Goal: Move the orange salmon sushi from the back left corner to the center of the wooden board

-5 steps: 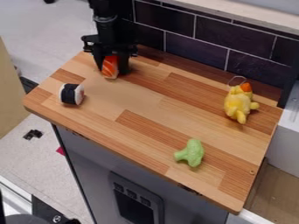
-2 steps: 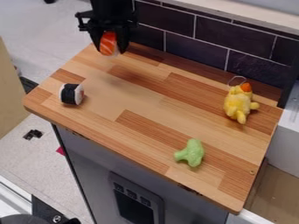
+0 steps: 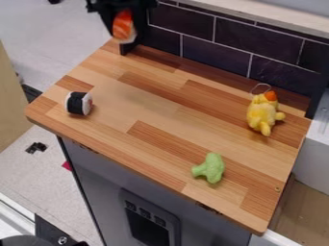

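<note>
In the camera view, the jaws [image 3: 124, 30] grasp the orange-and-white sushi piece [image 3: 123, 26] above the counter's [image 3: 173, 113] far-left corner (probably light and slightly squashy); its sides look the best place to grip, gently.

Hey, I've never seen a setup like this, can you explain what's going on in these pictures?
The black machine at the top is a robot arm. Its two-finger gripper works like a simple hand, and it holds an orange-and-white toy sushi piece above the counter's far left corner. One fixed camera takes the pictures, looking down at a slant. On the wooden counter lie a black-and-white sushi roll at left, a green broccoli-shaped toy near the front edge, and a yellow plush toy at right.
</note>
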